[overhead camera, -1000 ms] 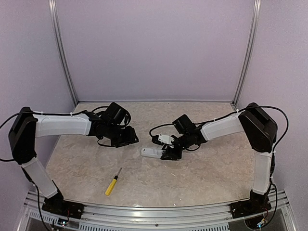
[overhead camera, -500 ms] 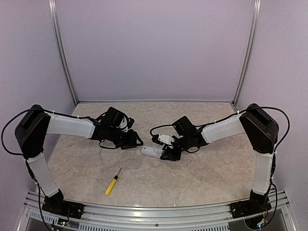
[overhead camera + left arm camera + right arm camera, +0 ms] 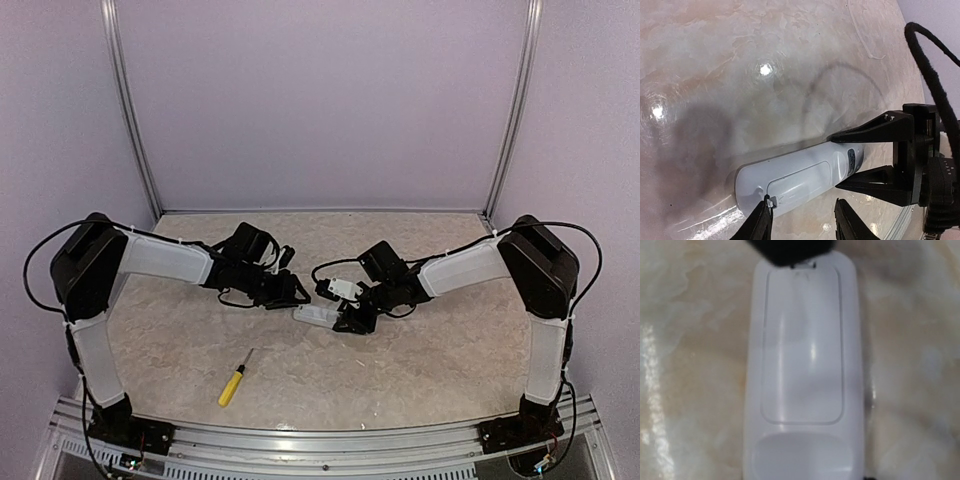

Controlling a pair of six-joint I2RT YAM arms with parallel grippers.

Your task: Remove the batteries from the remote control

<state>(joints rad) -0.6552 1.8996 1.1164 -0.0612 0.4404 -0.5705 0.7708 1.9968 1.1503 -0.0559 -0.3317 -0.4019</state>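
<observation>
The white remote control (image 3: 313, 316) lies on the table with its back face up and its battery cover (image 3: 800, 177) closed. The batteries are hidden under the cover. My right gripper (image 3: 350, 318) is shut on the remote's right end; its black fingers (image 3: 875, 131) press both sides of that end in the left wrist view. My left gripper (image 3: 802, 207) is open just over the remote's left end (image 3: 292, 291). One of its fingertips (image 3: 765, 206) touches the cover's latch tab. The right wrist view is filled by the remote (image 3: 802, 365).
A yellow-handled screwdriver (image 3: 234, 378) lies near the front, left of the middle. The beige marbled table (image 3: 420, 370) is walled in by lilac panels on three sides. Black cables loop over both wrists.
My left arm has reached right and down, bringing its gripper onto the remote's left end. The right gripper and the remote have stayed put.
</observation>
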